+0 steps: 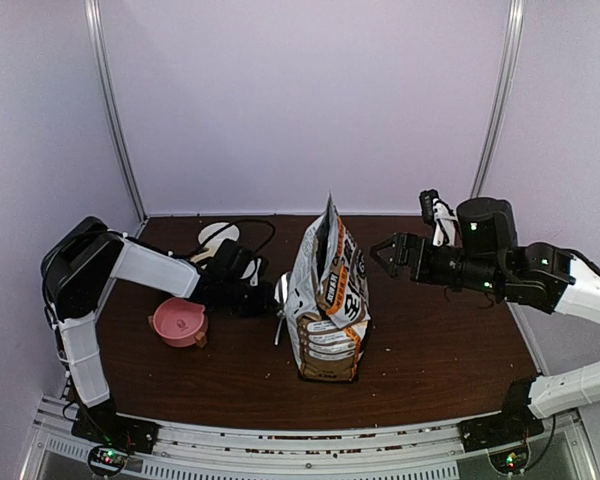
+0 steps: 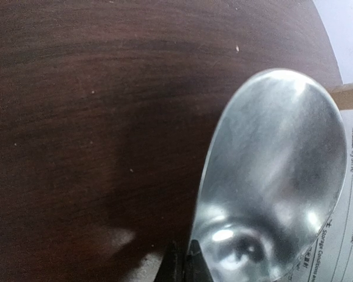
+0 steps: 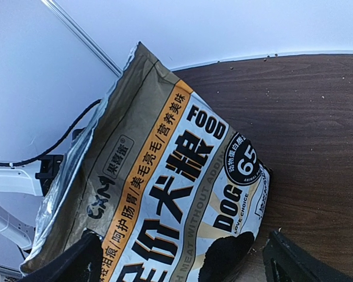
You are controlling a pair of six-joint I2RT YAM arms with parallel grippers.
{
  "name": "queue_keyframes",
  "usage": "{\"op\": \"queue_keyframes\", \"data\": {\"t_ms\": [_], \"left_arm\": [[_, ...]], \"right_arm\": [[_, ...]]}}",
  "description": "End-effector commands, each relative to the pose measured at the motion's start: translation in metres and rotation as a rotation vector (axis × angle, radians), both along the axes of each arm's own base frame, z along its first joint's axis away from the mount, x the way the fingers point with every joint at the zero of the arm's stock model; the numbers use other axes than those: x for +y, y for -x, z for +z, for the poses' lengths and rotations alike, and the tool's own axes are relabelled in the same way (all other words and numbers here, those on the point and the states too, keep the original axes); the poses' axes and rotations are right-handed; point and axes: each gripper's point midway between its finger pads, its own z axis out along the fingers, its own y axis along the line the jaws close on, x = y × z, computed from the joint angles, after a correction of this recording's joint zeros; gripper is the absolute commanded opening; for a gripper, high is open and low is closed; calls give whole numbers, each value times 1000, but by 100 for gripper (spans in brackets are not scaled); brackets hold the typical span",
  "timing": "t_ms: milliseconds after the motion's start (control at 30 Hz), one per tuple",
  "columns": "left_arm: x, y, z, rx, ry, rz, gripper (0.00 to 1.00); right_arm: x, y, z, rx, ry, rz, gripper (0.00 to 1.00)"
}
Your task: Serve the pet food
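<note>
Gleaming rounded scoop (image 2: 276,176) rests beside crinkled foil bag (image 1: 330,300).

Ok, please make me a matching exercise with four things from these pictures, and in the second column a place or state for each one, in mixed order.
Things
1. pink bowl
2. food bag
3. metal scoop
4. right gripper

Places or states
A. open, in the air to the right of the food bag
B. held in the left gripper
C. on the table, beside the left arm
D. upright in the middle of the table, top open

Pairs: 1-C, 2-D, 3-B, 4-A
</note>
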Motion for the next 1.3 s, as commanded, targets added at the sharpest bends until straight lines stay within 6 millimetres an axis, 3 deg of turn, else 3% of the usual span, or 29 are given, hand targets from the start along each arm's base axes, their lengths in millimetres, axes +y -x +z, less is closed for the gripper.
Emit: {"op": "queue_keyframes", "data": {"t_ms": [0,133,367,600,700,967,1100,1267], "left_arm": [[-11,-8,25,-78,79,-14,0],[0,-9,40,-138,61,9,0],[45,-4,69,-272,-59,99,0],[85,7,129,-441,-193,98,0],[92,14,167,-553,-269,24,0],[75,60,262,-877,-425,-221,0],[50,85,288,-990,-503,-357,0],[23,103,298,-1057,-597,-467,0]], "right_arm": [[-11,1,2,-16,-16,-36,96],[-19,1,2,-24,6,-55,96],[-22,0,10,-57,21,-59,96],[-12,1,35,-101,45,6,96],[2,6,51,-124,41,87,95],[54,16,83,-82,15,280,86],[79,17,85,-30,8,323,82],[101,21,85,-1,-1,377,78]]}}
